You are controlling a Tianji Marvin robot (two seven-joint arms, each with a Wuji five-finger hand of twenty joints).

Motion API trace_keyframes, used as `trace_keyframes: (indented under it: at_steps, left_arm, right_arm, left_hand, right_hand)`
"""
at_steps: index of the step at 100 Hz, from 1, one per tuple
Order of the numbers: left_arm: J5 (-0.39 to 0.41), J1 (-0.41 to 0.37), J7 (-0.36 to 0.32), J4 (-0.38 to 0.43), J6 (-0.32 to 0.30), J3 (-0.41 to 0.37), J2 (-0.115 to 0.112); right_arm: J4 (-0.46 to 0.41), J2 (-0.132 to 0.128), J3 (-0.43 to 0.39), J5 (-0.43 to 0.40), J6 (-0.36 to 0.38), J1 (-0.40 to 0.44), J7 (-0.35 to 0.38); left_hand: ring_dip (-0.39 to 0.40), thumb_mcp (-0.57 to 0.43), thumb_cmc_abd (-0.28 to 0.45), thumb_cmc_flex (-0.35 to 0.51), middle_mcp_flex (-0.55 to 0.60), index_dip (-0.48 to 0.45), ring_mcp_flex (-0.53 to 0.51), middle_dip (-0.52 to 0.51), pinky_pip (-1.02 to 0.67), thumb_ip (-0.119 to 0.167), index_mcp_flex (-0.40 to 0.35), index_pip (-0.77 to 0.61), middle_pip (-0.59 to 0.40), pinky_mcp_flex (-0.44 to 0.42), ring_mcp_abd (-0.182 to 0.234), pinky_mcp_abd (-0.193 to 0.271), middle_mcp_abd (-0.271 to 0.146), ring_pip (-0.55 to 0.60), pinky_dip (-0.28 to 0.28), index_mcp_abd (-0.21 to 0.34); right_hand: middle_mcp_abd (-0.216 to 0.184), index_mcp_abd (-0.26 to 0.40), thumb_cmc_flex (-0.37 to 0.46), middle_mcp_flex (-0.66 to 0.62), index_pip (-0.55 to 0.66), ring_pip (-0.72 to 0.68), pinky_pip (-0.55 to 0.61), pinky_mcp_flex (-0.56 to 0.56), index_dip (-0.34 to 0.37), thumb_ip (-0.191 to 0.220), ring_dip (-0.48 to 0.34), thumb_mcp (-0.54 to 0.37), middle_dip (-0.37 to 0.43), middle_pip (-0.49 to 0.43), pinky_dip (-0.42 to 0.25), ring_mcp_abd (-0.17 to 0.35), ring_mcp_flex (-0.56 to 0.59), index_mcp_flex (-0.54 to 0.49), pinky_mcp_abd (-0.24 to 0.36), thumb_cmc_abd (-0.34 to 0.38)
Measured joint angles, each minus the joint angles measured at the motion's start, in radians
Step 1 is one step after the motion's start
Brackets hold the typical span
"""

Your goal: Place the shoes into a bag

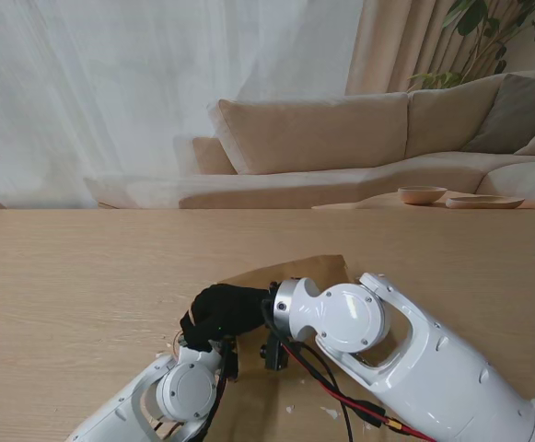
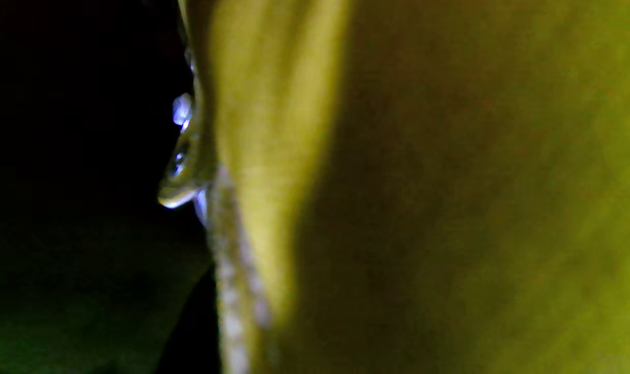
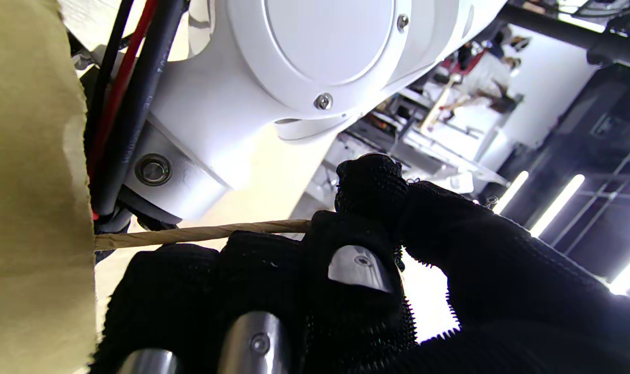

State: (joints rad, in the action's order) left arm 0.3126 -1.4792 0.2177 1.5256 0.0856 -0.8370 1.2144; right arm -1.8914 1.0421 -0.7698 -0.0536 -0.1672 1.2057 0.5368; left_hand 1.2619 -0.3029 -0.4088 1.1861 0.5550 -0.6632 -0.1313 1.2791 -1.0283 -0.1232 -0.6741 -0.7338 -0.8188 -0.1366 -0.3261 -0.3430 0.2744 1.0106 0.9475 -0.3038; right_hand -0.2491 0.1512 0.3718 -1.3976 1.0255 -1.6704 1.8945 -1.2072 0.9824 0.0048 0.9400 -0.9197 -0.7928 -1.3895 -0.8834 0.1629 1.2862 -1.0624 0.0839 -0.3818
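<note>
1. Right hand (image 3: 346, 270), black-gloved, pinches the twisted paper handle (image 3: 200, 234) of the brown paper bag (image 1: 295, 276); fingers closed on the cord.
2. Left hand sits out of sight inside the bag; its wrist view shows only dim paper, so I cannot tell its state.
3. Shoes not visible, likely in the bag or hidden.
4. Step judged: holding the mouth open. Next: lift the handle without tearing it.
5. Table (image 1: 83, 276) bare all round; the arms crowd the near edge.
</note>
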Motion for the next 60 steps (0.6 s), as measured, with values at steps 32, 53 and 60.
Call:
trace_keyframes:
  at_steps: [32, 53, 60]
  left_arm:
    - [-0.036, 0.034, -0.083, -0.049, -0.093, 0.018, -0.017]
    - [-0.042, 0.059, -0.119, -0.07, -0.125, 0.038, -0.027]
    - [-0.04, 0.066, -0.118, -0.08, -0.141, 0.045, -0.027]
  right_arm:
    - [0.012, -0.005, -0.034, -0.003, -0.008, 0.008, 0.018]
    - [0.021, -0.008, -0.045, -0.002, -0.008, 0.011, 0.025]
    - [0.023, -0.009, -0.045, -0.001, -0.007, 0.011, 0.027]
  left_hand:
    - [0.0, 0.0, 0.0, 0.0, 0.018, 0.01, -0.01, 0.0, -0.026, 0.0, 0.0, 0.0, 0.0, -0.001, -0.01, -0.001, 0.002, 0.0, -0.01, -0.001]
    - [0.0, 0.0, 0.0, 0.0, 0.025, 0.011, -0.011, 0.0, -0.036, 0.0, -0.001, 0.0, 0.0, -0.003, -0.01, -0.001, 0.003, 0.0, -0.01, -0.001]
    - [0.0, 0.0, 0.0, 0.0, 0.025, 0.012, -0.011, 0.0, -0.038, 0.0, -0.001, 0.0, 0.0, -0.003, -0.01, -0.001, 0.003, 0.0, -0.01, -0.001]
  right_hand:
    - [0.0, 0.003, -0.003, 0.0, 0.0, -0.001, 0.0, 0.0, 0.0, 0.001, 0.0, 0.0, 0.0, -0.001, 0.0, 0.0, 0.0, -0.001, 0.0, 0.0]
    - [0.0, 0.008, -0.006, 0.0, 0.0, -0.001, 0.0, 0.0, 0.001, 0.001, 0.0, 0.0, 0.0, -0.001, 0.0, 0.0, 0.0, -0.008, 0.0, 0.0]
    - [0.0, 0.008, -0.006, 0.0, 0.0, -0.001, 0.0, 0.0, 0.001, 0.001, 0.0, 0.0, 0.0, -0.001, 0.0, 0.0, 0.0, -0.008, 0.0, 0.0]
